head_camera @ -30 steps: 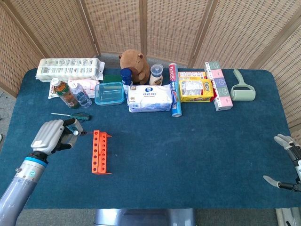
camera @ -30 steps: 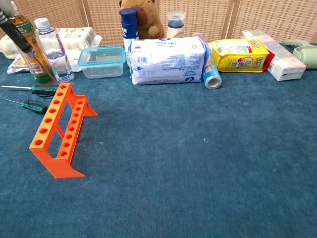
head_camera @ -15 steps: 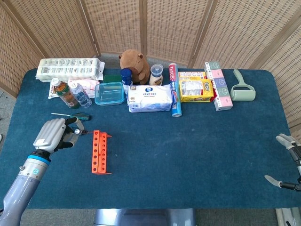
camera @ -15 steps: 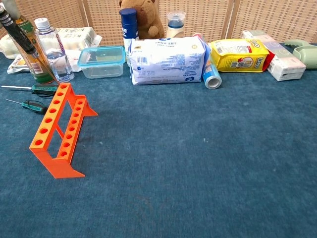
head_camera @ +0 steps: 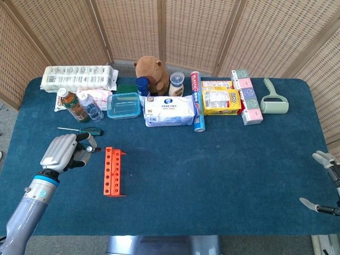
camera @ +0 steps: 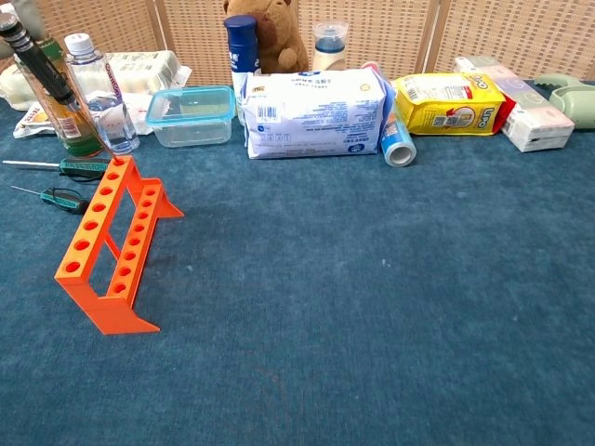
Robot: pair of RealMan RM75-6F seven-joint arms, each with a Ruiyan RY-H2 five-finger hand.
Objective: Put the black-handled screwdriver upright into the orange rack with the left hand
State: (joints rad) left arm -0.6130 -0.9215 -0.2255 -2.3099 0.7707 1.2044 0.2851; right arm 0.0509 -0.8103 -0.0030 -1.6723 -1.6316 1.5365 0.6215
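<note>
The head view looks steeply down over the whole table (head_camera: 223, 159); the chest view sits low and near, sharing the orange rack (head_camera: 112, 171).

The work surface is a rectangular table (head_camera: 223, 159) covered edge to edge in dark blue-teal pile fabric with a short, slightly mottled nap. A folding screen (head_camera: 159, 32) of woven wicker panels set in light wooden frames encloses the table from 9 o'clock through 12 o'clock to 3 o'clock; the panels meet at shallow angles. In the chest view the same screen (camera: 521, 28) forms the backdrop directly behind the far table edge. A grey floor (head_camera: 5, 114) shows at 9 o'clock beside the table. Lighting is even and diffuse, casting only soft, short shadows on the fabric
</note>
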